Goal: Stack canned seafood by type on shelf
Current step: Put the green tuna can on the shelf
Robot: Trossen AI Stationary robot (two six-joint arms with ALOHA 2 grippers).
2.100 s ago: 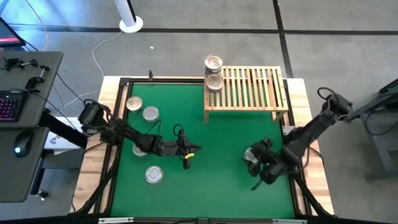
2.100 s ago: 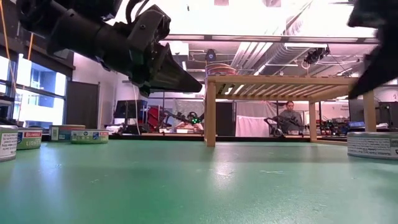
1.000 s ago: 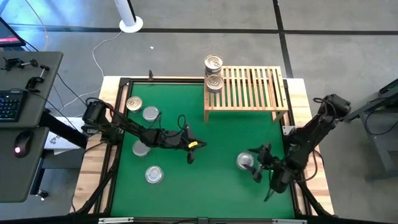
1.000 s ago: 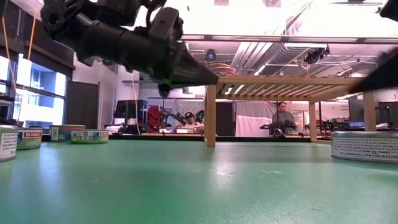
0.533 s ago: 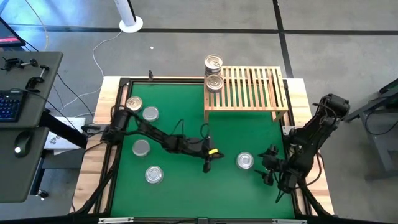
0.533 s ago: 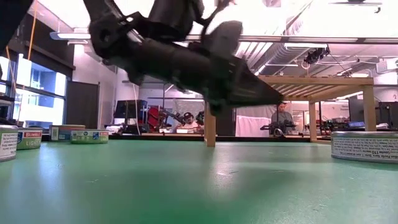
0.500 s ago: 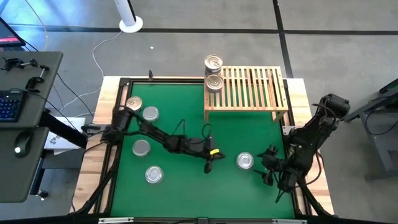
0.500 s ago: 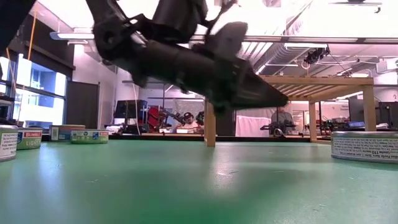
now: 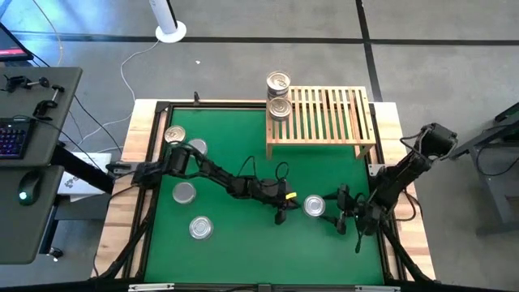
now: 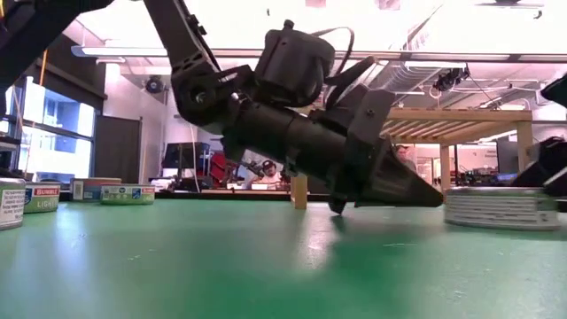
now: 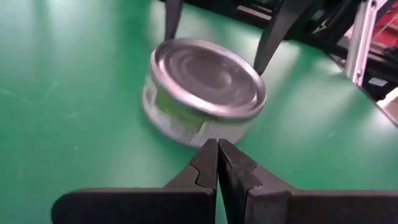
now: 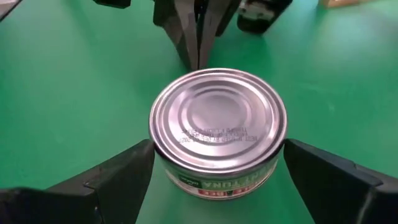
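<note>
I see my right gripper (image 12: 217,168) low over the green table (image 9: 235,154), its two dark fingers (image 12: 109,180) spread wide on either side of a silver tin (image 12: 217,127) that sits upright on the mat; the fingers meet the tin with no visible gap on each side. From above, this tin (image 9: 314,206) lies toward the near right part of the table, in front of the shelf (image 9: 324,118). My left gripper (image 9: 284,207) reaches in from the opposite side, its fingers (image 11: 239,171) pressed fully together into a single point; that point sits just beside the tin's wall, and I cannot tell whether it touches. It holds nothing. In the low view the left gripper's closed tip (image 10: 416,190) tilts down toward the mat next to the tin (image 10: 500,208). Two more tins (image 9: 279,93) sit at the far left end of the slatted shelf. Four others (image 9: 185,192) lie on the left side of the mat
</note>
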